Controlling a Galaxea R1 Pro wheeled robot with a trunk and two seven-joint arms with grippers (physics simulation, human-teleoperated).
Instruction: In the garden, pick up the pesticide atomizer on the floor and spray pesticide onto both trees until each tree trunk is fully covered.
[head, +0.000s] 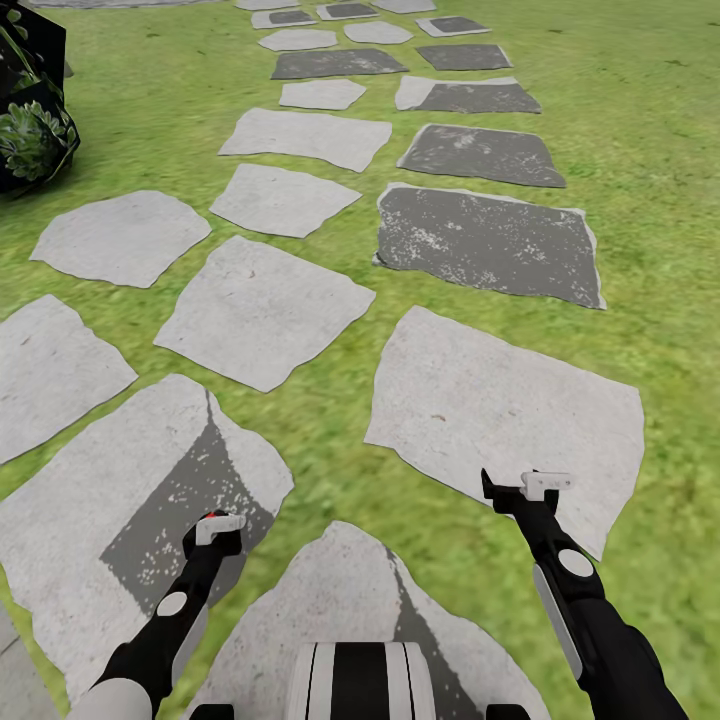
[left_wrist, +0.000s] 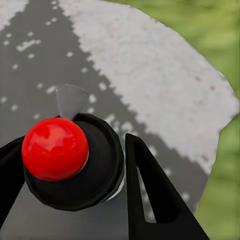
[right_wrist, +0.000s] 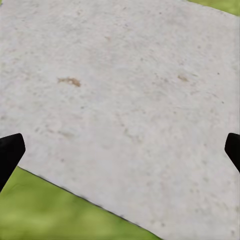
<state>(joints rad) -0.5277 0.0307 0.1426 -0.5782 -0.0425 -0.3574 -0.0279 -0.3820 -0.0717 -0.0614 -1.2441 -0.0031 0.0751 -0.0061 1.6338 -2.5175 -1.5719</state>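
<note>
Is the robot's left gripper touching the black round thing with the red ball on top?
Touching. In the left wrist view the left gripper has its fingers pressed against both sides of the black round thing.

green grass floor (head: 640, 120) bearing irregular pale stepping stones (head: 262, 312) running from 6 toward 12 o'clock, darker grey slabs (head: 488, 242) toward 1 o'clock; dark leafy plant (head: 32, 130) at 10 o'clock.

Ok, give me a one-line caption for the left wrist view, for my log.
Left gripper shut on a dark bottle with a red ball top, above a grey stepping stone edged by grass.
</note>
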